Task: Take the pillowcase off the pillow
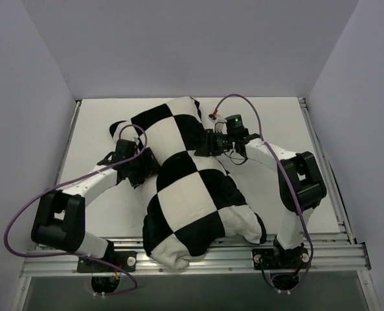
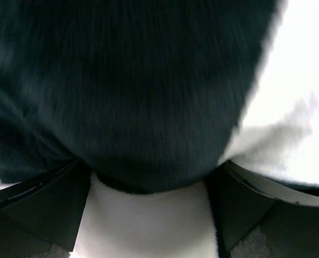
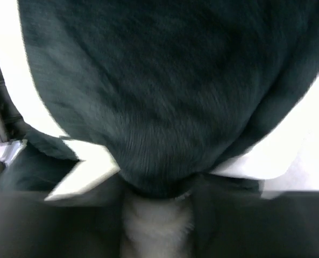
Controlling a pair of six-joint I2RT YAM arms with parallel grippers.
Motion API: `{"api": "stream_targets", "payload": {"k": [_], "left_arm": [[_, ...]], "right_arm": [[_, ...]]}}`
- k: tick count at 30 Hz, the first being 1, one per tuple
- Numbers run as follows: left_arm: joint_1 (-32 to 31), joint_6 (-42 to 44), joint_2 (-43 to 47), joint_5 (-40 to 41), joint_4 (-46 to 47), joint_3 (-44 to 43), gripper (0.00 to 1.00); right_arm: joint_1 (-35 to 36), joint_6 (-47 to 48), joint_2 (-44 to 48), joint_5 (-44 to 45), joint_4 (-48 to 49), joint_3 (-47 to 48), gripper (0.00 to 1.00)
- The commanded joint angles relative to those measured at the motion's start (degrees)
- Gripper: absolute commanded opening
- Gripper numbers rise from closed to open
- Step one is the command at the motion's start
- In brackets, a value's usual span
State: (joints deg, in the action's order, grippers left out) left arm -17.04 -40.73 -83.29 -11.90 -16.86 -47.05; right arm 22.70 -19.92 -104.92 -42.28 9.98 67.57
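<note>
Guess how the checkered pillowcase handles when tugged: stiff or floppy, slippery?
Likely floppy: the pillowcase creases and dents across its middle. Probably not slippery: its pile looks fuzzy up close. It would likely bunch rather than slide cleanly, since fabric folds up in the right gripper.

From above we see soft, even light, faint shadows; wrist views against the pillowcase (image 2: 148, 80) are dim and blurred.

Robot lab cell. White panels (image 1: 179, 45) enclose the tabletop (image 1: 279, 120) on three sides. An aluminium rail (image 1: 337, 251) at its near edge carries two cabled arms (image 1: 88, 184).
</note>
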Motion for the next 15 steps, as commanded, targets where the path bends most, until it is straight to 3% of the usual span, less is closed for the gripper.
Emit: {"api": "stream_targets", "payload": {"k": [1,3,7,15], "left_arm": [[-1.1,-1.7,-6.0,-2.2,3.5,3.4,0.95],[-1.9,-2.6,-7.2,-3.0,5.6,2.6,0.95],[-4.8,-5.0,-10.0,-3.8,7.1,-3.4,0.95],[-12.0,-9.6,-18.0,-2.4,8.4,-28.1,0.95]], "right_arm": [[2.6,3.7,-0.6,-6.2,-2.4,1.6,0.10],[2.5,5.1,1.5,-4.7,-5.0,3.4,0.00],[2.1,10.3,4.5,4.0,-18.4,14.6,0.00],[3.3,17.9,6.2,18.5,-34.5,38.4,0.00]]}}
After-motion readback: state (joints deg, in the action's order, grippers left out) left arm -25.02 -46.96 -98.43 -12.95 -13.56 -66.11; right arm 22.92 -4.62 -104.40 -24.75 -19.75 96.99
